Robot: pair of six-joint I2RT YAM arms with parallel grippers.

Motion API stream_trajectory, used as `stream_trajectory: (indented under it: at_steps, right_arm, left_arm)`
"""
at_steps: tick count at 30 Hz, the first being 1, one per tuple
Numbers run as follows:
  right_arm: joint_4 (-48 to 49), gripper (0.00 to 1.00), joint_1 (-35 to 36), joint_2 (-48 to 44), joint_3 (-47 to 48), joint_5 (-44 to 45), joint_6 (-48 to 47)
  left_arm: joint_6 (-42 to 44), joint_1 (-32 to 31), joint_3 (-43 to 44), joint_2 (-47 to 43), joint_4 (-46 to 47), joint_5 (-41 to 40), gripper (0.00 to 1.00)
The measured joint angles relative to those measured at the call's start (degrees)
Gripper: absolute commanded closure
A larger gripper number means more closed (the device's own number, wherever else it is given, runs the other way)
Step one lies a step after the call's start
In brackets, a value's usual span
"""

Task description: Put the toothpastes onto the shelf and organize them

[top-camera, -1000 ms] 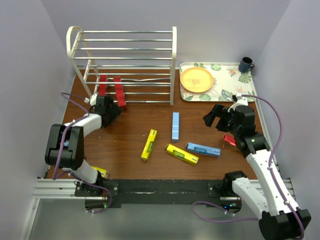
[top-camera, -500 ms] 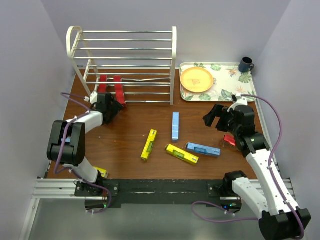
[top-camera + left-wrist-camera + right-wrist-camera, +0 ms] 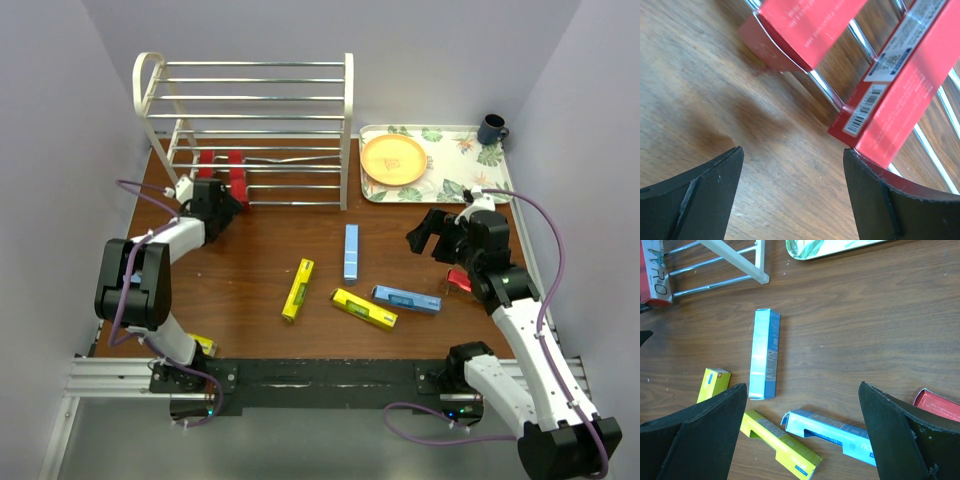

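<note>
The tabletop (image 3: 300, 225) carries everything. The shelf (image 3: 250, 100) stands at its far left and the tray (image 3: 455, 150) at its far right.

The left tool (image 3: 218, 205) sits low at the shelf's near edge, jaws well apart and gripping nothing. In its wrist view one finger (image 3: 880, 200) lies right at the near end of a red carton (image 3: 905, 95); whether it presses on it I cannot tell. That carton and a second red (image 3: 205, 162) lie side by side across the bottom tier's bars. The right tool (image 3: 432, 232) hovers over the right side, jaws spread wide and empty.

Loose on the tabletop are:
- a third red (image 3: 458, 280), beside the right arm
- a blue carton (image 3: 351, 252) in the middle
- another blue (image 3: 406, 298), nearer
- a yellow carton (image 3: 297, 289), with a second yellow (image 3: 364, 308) close by
- a further yellow (image 3: 200, 343), by the left arm's base

The step looks like squaring up the reds on the shelf. Next, the third red should probably join them. That calls for a tool to come down with its jaws across the carton's narrow width.
</note>
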Motion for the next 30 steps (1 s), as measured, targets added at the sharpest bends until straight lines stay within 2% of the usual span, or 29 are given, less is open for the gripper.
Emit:
stream_trajectory:
  at_steps: [9, 16, 22, 30]
  right_arm:
    - [0.0, 0.01, 0.0, 0.1, 0.0, 0.0, -0.1]
    - [0.0, 0.01, 0.0, 0.9, 0.0, 0.0, -0.1]
    - [0.7, 0.01, 0.0, 0.9, 0.0, -0.1, 0.0]
    - [1.4, 0.01, 0.0, 1.6, 0.0, -0.3, 0.0]
  left_arm:
    - [0.2, 1.1, 0.1, 0.0, -0.4, -1.6, 0.14]
    - [0.5, 1.1, -0.2, -1.1, -1.2, 0.1, 0.13]
    - [2.2, -1.5, -2.3, -4.4, -1.6, 0.3, 0.11]
    - [2.9, -3.3, -1.7, -2.8, -1.6, 1.3, 0.10]
